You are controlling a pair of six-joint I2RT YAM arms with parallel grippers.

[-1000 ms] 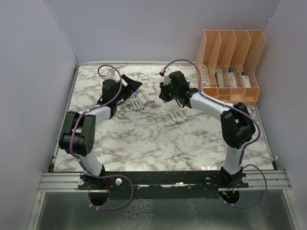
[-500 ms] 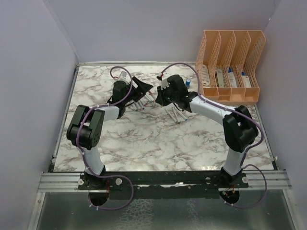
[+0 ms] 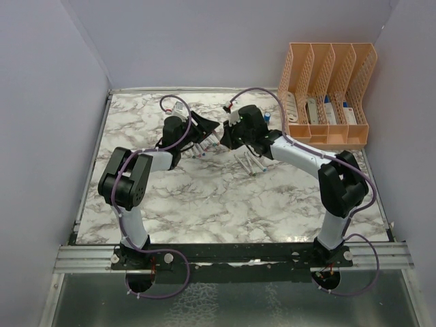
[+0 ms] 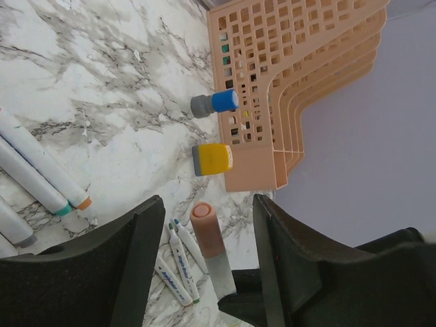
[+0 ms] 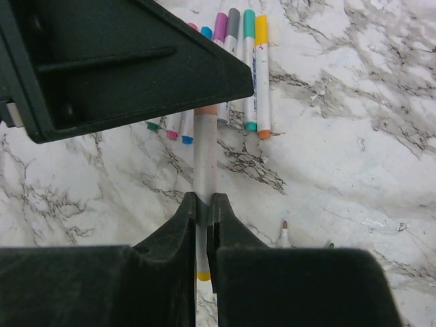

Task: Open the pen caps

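My right gripper (image 5: pixel 203 201) is shut on a white pen (image 5: pixel 204 157) and holds it above the table. The pen's salmon cap (image 4: pixel 206 228) points at my left gripper (image 4: pixel 206 204), which is open, with its jaws either side of the cap and apart from it. In the top view the left gripper (image 3: pixel 204 126) and right gripper (image 3: pixel 228 133) meet at the table's back middle. A row of capped pens (image 5: pixel 235 61) with pink, blue, purple, grey, teal and yellow caps lies below. Three uncapped pens (image 4: pixel 177 262) lie nearby on the marble.
An orange file organiser (image 3: pixel 327 88) stands at the back right. A blue cylinder (image 4: pixel 216 103) and a yellow block (image 4: pixel 211 158) stand a little apart from its side. The uncapped pens (image 3: pixel 251 162) lie just right of the grippers. Grey walls close in the table.
My left gripper has moved right, over the pen row, up to the right gripper, and its open jaws now flank the held pen's cap. The right gripper shifted slightly left.
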